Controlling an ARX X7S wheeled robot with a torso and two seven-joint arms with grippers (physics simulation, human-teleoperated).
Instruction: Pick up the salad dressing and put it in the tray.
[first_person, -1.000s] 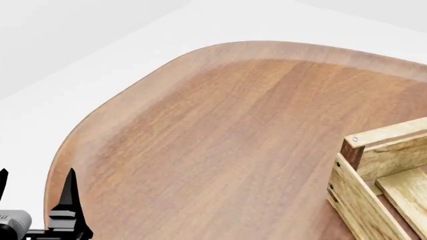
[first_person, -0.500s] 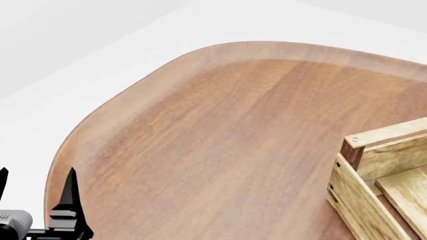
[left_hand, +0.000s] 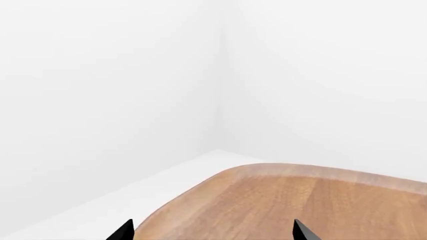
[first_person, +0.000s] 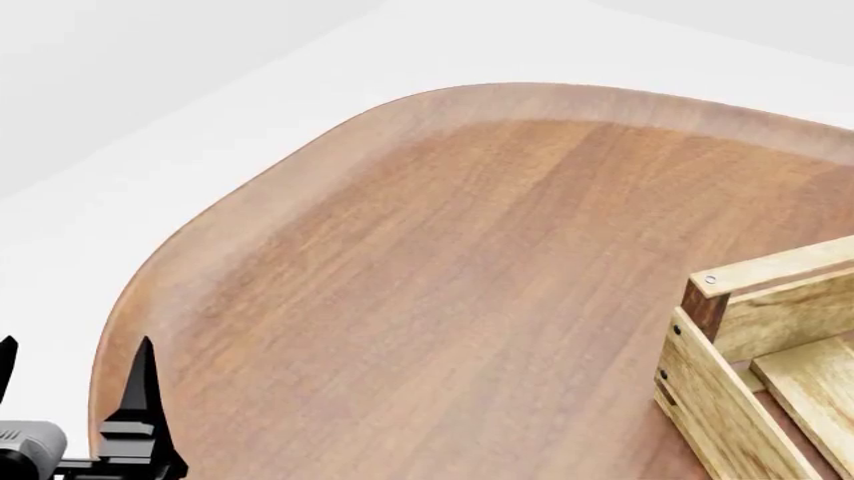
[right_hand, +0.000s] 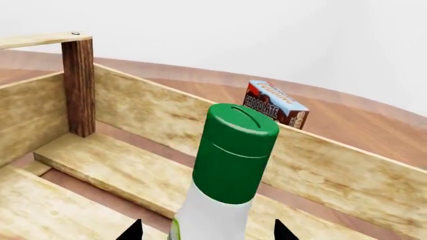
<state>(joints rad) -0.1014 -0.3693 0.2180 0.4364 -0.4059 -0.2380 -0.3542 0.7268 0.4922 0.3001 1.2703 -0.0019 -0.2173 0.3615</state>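
The salad dressing (right_hand: 230, 165) is a white bottle with a green cap, standing nearly upright over the slatted bottom of the tray (right_hand: 347, 172). My right gripper (right_hand: 208, 231) is shut on the salad dressing, with one black fingertip showing on each side of the body; the bottle's base is out of frame. In the head view only a corner of the tray (first_person: 747, 325) shows at the right edge, and the bottle and right arm are out of view. My left gripper (first_person: 74, 352) (left_hand: 212, 231) hangs open and empty at the table's near left edge.
A round-cornered brown wooden table (first_person: 467, 250) carries the tray. A chocolate box (right_hand: 275, 102) lies on the table just beyond the tray's far wall. A dark corner post (right_hand: 79, 85) rises at the tray's corner. White floor and walls surround the table.
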